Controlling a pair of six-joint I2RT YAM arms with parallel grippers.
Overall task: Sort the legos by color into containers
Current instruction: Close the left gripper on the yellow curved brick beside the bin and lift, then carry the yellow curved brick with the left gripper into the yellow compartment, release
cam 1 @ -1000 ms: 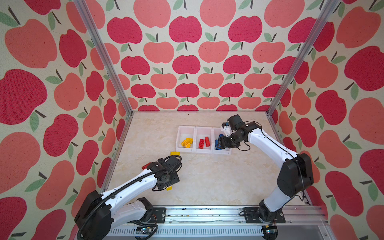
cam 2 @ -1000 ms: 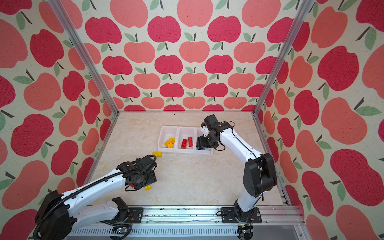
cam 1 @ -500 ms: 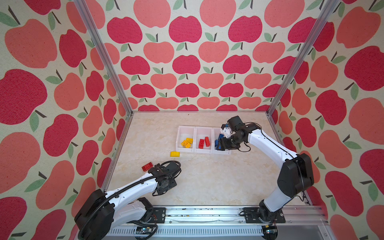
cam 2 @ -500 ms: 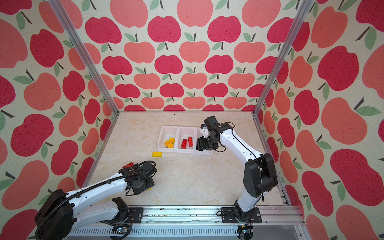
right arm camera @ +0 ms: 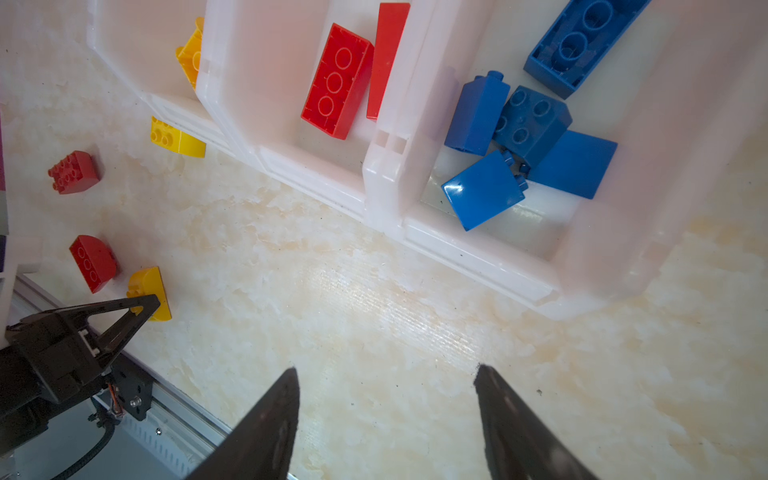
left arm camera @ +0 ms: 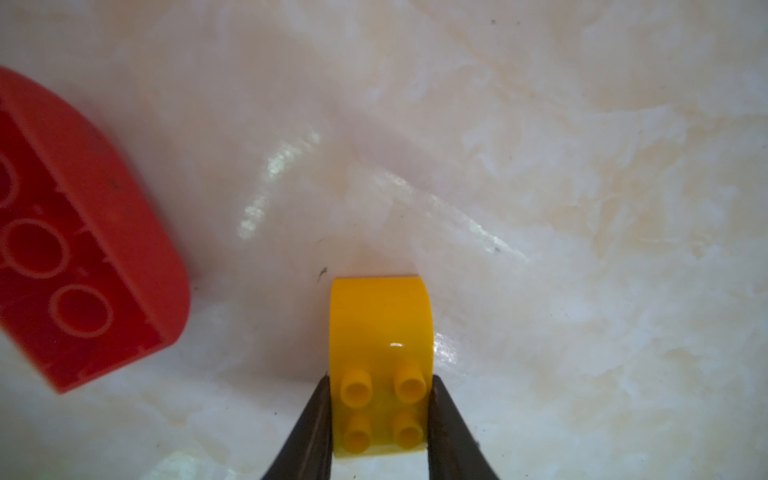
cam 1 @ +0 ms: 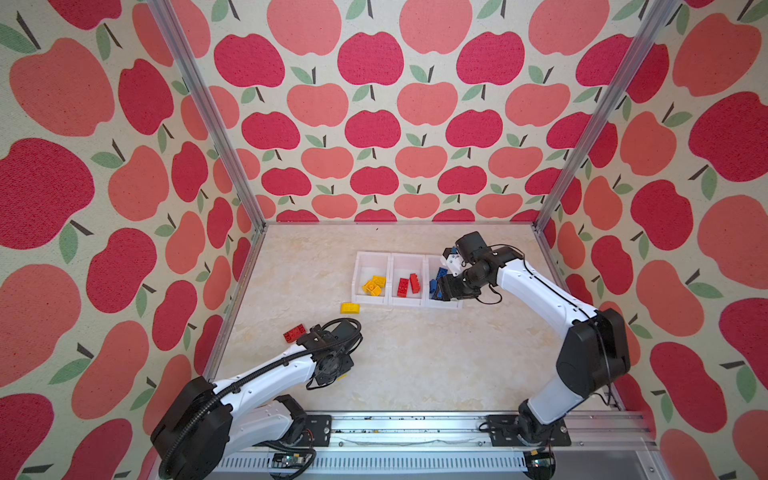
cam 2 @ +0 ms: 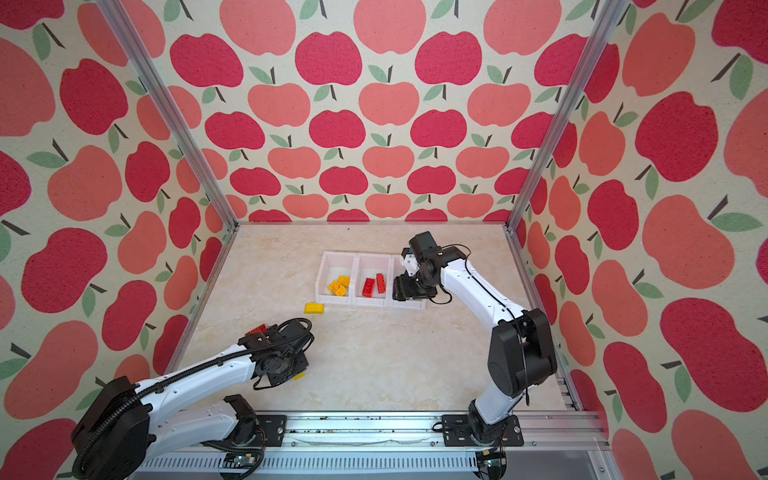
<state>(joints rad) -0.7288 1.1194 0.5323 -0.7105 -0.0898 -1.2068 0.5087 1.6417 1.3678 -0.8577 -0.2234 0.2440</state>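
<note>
Now | left pincer [left arm camera: 380, 380] grips rounded yellow brick [left arm camera: 380, 324], desk [cam 1: 415, 353] 8 o'clock, presumably for binning | right pincer [right arm camera: 385, 369] open, empty, by containers [right arm camera: 384, 166].

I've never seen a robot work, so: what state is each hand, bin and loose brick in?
left hand, shut on the yellow rounded brick
yellow rounded brick, gripped at its studded end
right hand, open, empty
left bin, holds yellow bricks
middle bin, holds two red bricks
right bin, holds blue bricks
yellow brick by the bins, loose
red studded brick, loose, studs up
red rounded brick, loose, underside showing
</note>
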